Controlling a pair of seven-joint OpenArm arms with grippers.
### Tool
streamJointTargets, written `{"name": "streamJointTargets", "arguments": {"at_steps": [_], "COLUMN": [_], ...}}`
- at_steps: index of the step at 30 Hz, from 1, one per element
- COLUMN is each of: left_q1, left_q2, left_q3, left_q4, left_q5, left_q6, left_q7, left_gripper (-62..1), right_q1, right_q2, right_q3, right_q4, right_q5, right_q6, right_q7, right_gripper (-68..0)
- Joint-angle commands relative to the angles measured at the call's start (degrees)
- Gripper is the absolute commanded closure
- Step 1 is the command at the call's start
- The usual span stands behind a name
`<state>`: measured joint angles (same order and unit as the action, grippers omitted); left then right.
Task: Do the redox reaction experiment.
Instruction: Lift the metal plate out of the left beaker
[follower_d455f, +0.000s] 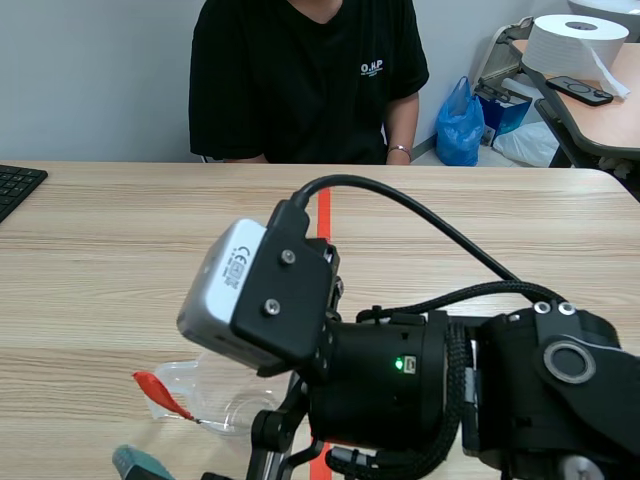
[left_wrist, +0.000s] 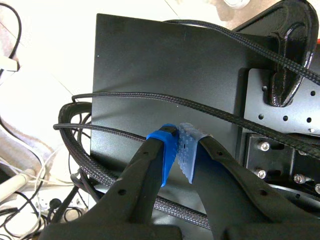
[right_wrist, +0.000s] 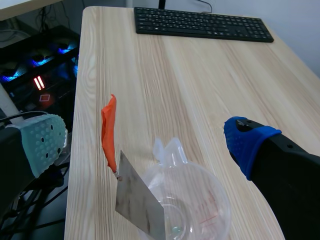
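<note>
Right gripper (right_wrist: 147, 144): spread wide above the clear cup (right_wrist: 200, 202), likely lined up to grasp the metal strip.
Clear cup: upright near the table (right_wrist: 200, 75) edge.
Metal strip (right_wrist: 137, 200): propped against the cup's rim, orange handle (right_wrist: 108, 130) pointing outward.
Left gripper (left_wrist: 177, 150): pressed together, empty, parked over a black plate (left_wrist: 150, 60) — out of the way.

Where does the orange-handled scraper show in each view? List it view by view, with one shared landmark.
Scene view: orange-handled scraper low at the left, tip at the clear cup.
Left wrist view: not in it.
Right wrist view: scraper ahead of the open right gripper, blade against the cup.
Shared landmark: the clear cup.
</note>
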<state>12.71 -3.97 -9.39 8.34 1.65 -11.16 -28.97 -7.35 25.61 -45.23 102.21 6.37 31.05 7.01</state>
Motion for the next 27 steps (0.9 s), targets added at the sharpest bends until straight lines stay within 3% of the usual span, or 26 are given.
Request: {"name": "streamJointTargets", "arguments": {"at_steps": [1,11,26,27], "left_q1": [0.57,0.57,0.57,0.57], "left_q2": [-0.17,-0.17,-0.17,-0.17], "left_q3": [-0.15,-0.15,-0.15,-0.15], "left_q4": [0.35,0.35,0.35,0.35], "left_q5": [0.00,0.00,0.00,0.00], "left_q6": [-0.13,-0.13,-0.13,-0.13], "left_q7": [-0.79,-0.79,-0.79,-0.79], "left_gripper": [-2.7,-2.7,-2.7,-2.7], "right_q1": [0.70,0.70,0.70,0.70], "right_q2": [-0.42,-0.55,-0.50,-0.50], "right_q3": [0.09,0.11,0.17,0.17], "right_q4": [0.17,0.15,0.15,0.15], "right_q5": [0.13,0.02,0.02,0.02], "right_q6": [-0.02,-1.75,-1.70,-1.70], "right_q7": [0.59,-1.29,-1.49,-1.33], "right_gripper": [-65.0,-40.5,-1.1,-0.8]}}
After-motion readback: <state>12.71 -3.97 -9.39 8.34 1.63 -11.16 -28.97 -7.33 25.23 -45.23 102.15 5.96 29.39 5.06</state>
